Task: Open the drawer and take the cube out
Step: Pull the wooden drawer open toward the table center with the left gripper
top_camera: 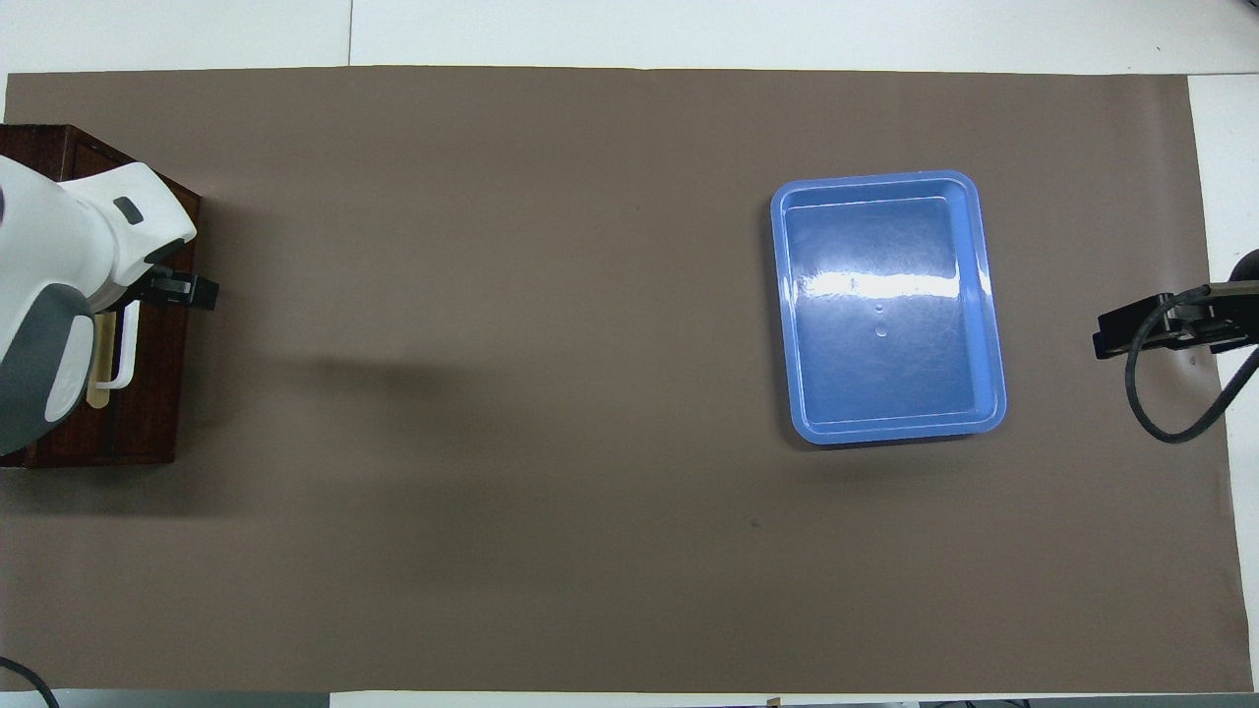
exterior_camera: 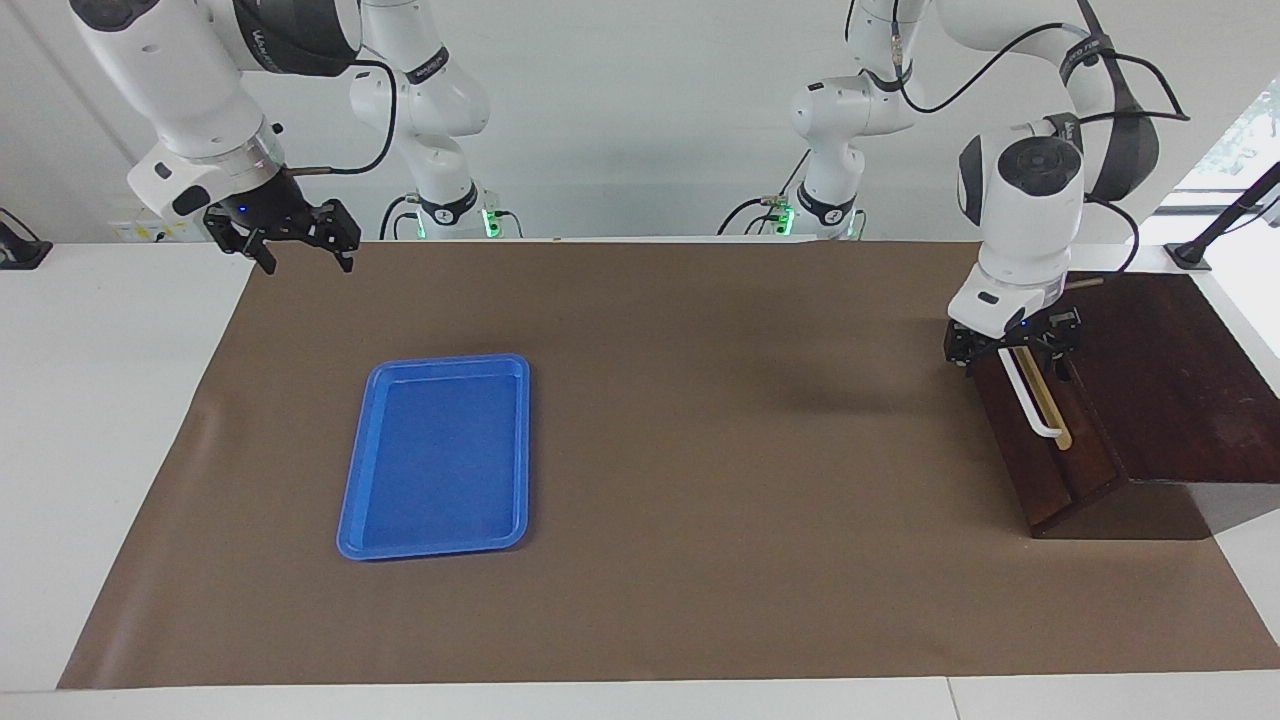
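Dark brown wooden drawer [exterior_camera: 1040,440], shut, white bar handle [exterior_camera: 1030,400]: you see left gripper [exterior_camera: 1010,350] spread above and in front of it; right gripper [exterior_camera: 290,245] spread, waiting.

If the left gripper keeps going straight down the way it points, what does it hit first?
Most likely the white handle on the closed drawer: the open left gripper points down at the handle's end nearer the robots. Whether its fingers already straddle the bar is unclear.
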{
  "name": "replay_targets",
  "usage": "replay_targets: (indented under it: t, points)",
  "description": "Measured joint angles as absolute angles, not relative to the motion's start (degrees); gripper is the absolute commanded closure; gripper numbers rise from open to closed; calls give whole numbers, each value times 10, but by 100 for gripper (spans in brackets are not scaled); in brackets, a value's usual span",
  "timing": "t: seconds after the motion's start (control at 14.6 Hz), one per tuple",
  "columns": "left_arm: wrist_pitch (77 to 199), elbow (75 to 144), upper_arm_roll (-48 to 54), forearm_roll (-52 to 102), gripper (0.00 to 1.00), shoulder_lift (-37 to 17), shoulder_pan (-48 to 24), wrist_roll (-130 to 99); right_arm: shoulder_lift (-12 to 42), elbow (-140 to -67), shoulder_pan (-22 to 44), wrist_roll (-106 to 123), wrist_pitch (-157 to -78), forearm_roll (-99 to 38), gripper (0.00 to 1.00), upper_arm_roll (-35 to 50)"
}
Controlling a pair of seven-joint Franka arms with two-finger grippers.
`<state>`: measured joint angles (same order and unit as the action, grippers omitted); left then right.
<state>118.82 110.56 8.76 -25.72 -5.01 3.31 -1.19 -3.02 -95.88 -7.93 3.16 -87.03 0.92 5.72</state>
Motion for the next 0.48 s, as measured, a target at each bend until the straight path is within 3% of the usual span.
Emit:
replay_targets:
  t: [0.48]
  points:
    - [1254, 1149, 81, -279, 0, -75, 43, -6, -33, -959, -78, 32, -870, 9, 0, 62]
